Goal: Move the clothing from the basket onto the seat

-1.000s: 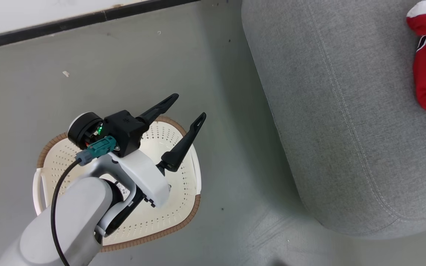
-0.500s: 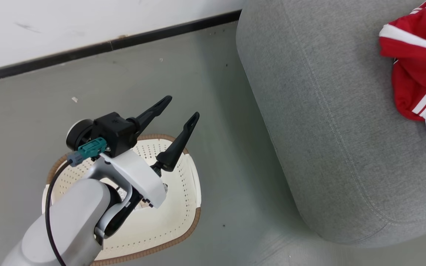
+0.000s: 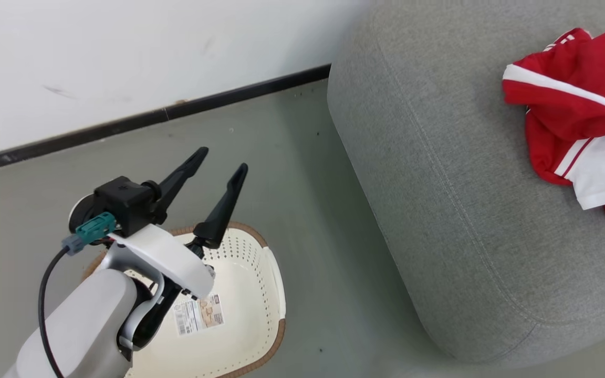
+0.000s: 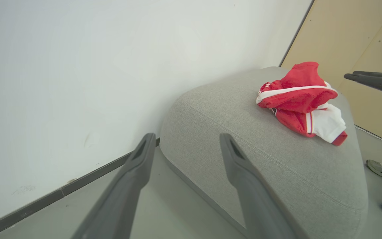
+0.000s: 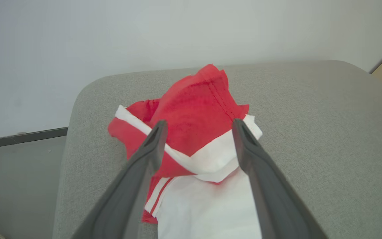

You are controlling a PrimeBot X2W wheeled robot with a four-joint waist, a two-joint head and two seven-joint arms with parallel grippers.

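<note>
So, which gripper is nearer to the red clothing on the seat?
Right. The right gripper, open, points at the clothing from close by. The left gripper, open, hangs above the basket, beside the seat.

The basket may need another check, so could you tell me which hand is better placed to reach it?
Left. The left hand hangs open over the basket, whereas the right hand stands open beside the red-and-white clothing on the grey sofa.
</note>
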